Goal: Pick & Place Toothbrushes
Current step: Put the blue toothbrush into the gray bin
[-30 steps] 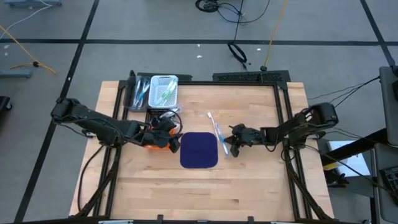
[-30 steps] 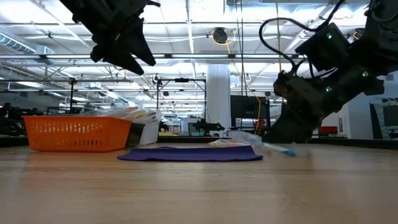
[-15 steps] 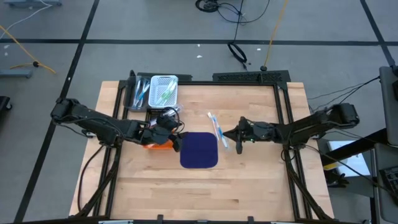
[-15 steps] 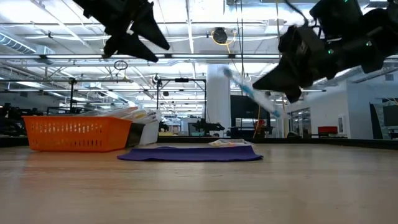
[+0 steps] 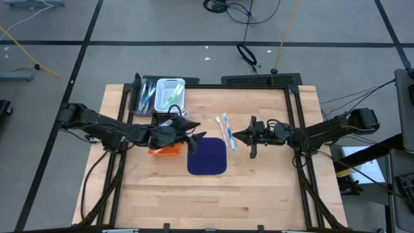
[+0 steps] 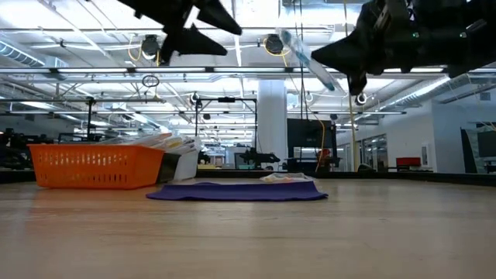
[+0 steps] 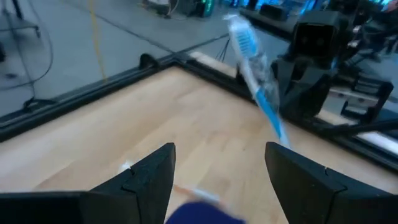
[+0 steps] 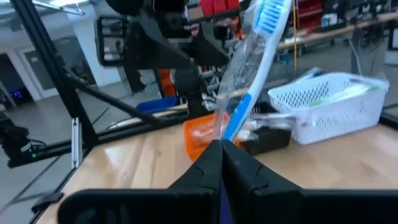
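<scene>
Tabletop; lifted toothbrush overhead-unclear.

We see a table of pale, matt wood planks with visible grain. The orange basket and white basket look like perforated plastic. The toothbrush is clear, glossy plastic with blue. The dark blue mat looks soft and matt.
</scene>
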